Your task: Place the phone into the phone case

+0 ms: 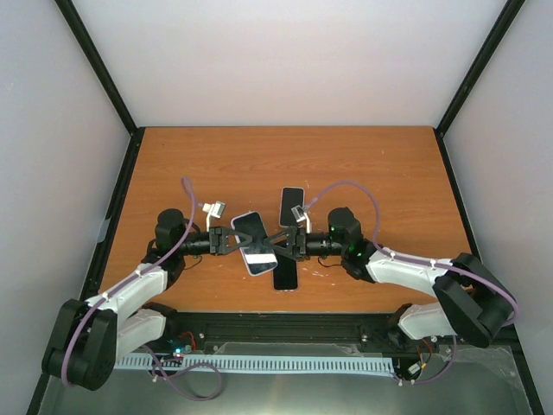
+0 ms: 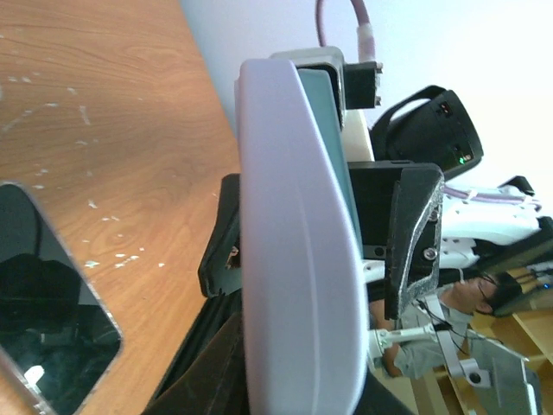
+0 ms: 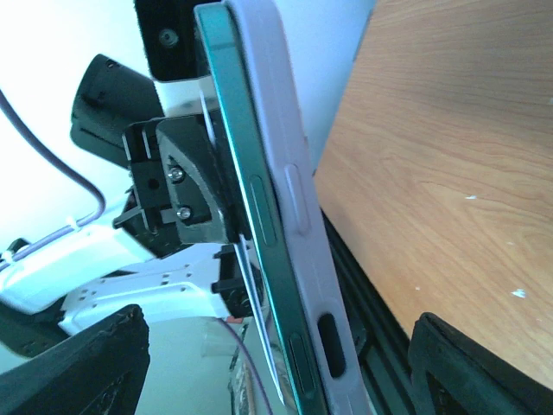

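Underneath everything: wooden table [image 1: 363,164], brown grain with pale scuffs; near edge visible between the arms.
Left arm [image 1: 130,290]: white links reaching toward mid-table, purple cable looped over.
Right arm [image 1: 406,270]: white links reaching in from the opposite side, meeting the other at mid-table.
Far dark-screened phone [image 1: 291,206]: flat on the wood beyond the right wrist, one corner covered by the camera mount.
Near dark-screened phone [image 1: 285,277]: flat on the wood, far end hidden under the grippers.
Phone case [image 2: 294,259]: lavender, held off the wood above mid-table, edge-on to both wrist cameras; lower end cut off by each frame.
Phone [image 3: 259,207]: teal, lying against the case's open face, edge standing proud along the visible side; not seated in it.
Left gripper [image 1: 232,240]: narrow, clamped across case and phone; own fingertips mostly hidden behind the case.
Right gripper [image 1: 285,242]: spread wide, fingers [image 3: 78,363] at the bottom corners of the right wrist view, clear of the case on both sides.
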{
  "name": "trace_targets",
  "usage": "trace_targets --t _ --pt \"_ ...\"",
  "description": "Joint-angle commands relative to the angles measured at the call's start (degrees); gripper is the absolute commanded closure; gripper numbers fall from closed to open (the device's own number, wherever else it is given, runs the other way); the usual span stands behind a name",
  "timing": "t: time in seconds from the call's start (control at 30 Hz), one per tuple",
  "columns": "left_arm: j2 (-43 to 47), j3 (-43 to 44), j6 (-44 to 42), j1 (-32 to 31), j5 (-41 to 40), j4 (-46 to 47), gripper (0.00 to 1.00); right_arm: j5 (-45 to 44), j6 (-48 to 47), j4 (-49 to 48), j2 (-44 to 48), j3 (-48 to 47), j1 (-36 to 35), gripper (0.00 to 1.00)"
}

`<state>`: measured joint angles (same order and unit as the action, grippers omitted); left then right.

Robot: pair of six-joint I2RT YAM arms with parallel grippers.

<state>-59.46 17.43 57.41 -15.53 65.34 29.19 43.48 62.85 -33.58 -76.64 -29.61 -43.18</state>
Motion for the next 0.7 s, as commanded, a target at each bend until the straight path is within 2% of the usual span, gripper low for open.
trace_targets --t 0.0,0.07,0.17,0.3,0.37,0.5,0.57,0.67 --pt "1.1 4.2 2.5 -2.1 3.9 8.9 0.84 3.5 3.6 -7.2 1.3 0.7 -1.1 0.21" --pt "1.3 4.5 2.8 -2.4 4.1 9.3 0.83 4.7 6.3 -12.7 0.9 1.5 -1.2 0.27" --pt "1.7 4.6 3.4 -2.5 4.2 9.7 0.83 5.9 10.4 -20.6 0.5 3.0 -1.3 0.42" --pt "1.9 4.7 2.3 -2.5 3.4 7.2 0.83 5.4 12.9 -25.7 0.9 4.7 -1.3 0.63" --pt "2.1 4.4 1.7 -2.5 2.5 6.1 0.79 4.9 12.4 -25.4 1.5 5.0 -1.3 0.75" --pt "1.8 4.1 1.9 -2.5 1.3 5.4 0.71 3.7 10.1 -20.6 3.4 4.5 -1.4 0.92" --pt "2.1 4.2 1.9 -2.5 0.7 4.8 0.64 3.0 8.8 -17.9 4.6 4.2 -1.5 0.96" --pt "2.6 4.7 1.7 -2.5 -0.3 3.2 0.61 1.6 6.9 -13.7 6.4 3.8 -1.6 0.97"
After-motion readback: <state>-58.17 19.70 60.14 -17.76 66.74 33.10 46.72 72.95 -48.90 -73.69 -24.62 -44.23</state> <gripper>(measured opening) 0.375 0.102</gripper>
